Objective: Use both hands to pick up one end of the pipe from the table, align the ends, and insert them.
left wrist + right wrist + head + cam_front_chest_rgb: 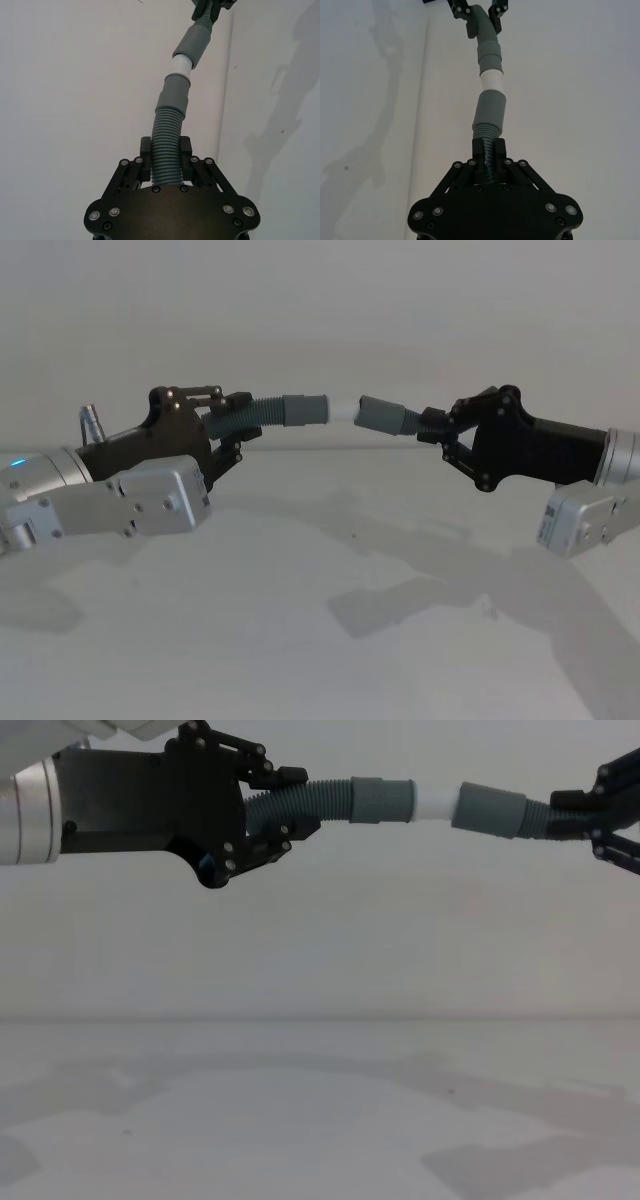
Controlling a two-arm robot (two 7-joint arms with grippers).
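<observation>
i see the left gripper (228, 428) fingers clamped on the ribbed pipe (245, 416), the right gripper (437, 430) fingers clamped behind the socket cuff (380, 415); white tip (343, 409) touches it, above the counter (320, 640).

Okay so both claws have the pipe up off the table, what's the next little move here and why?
Probably push the two ends a bit further together along the pipe's line. The left claw grips the ribbed hose behind the collar, the right claw behind the socket cuff. A stretch of the white tip is exposed between them, and the ends meet at a slight angle, so straighten while pushing.
</observation>
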